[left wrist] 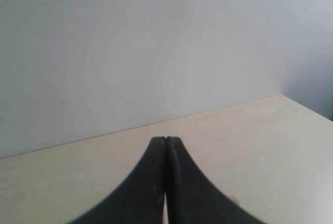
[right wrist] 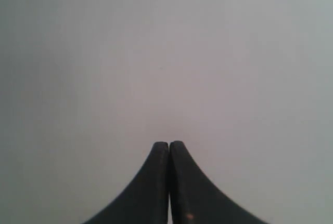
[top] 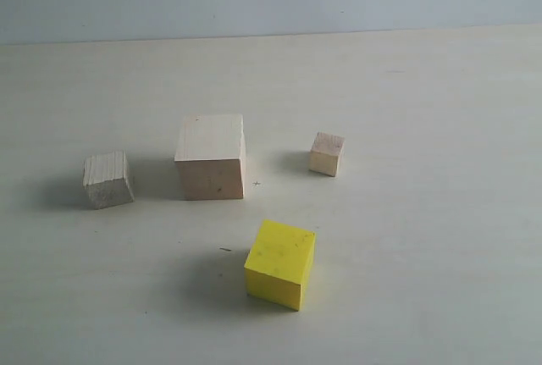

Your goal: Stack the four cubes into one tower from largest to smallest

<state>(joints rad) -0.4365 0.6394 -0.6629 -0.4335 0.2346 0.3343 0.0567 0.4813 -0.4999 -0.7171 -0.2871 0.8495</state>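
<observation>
Four cubes sit apart on the desk, large cube central, yellow cube nearest; left pincer and right pincer both closed, empty.

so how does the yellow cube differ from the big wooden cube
The yellow cube is bright yellow; the big wooden cube is pale bare wood. The big wooden cube looks larger, though it sits farther back than the yellow cube. The yellow cube is turned at an angle to the camera; the big wooden cube faces it almost squarely. Both rest flat on the table, apart, with nothing on top.
</observation>
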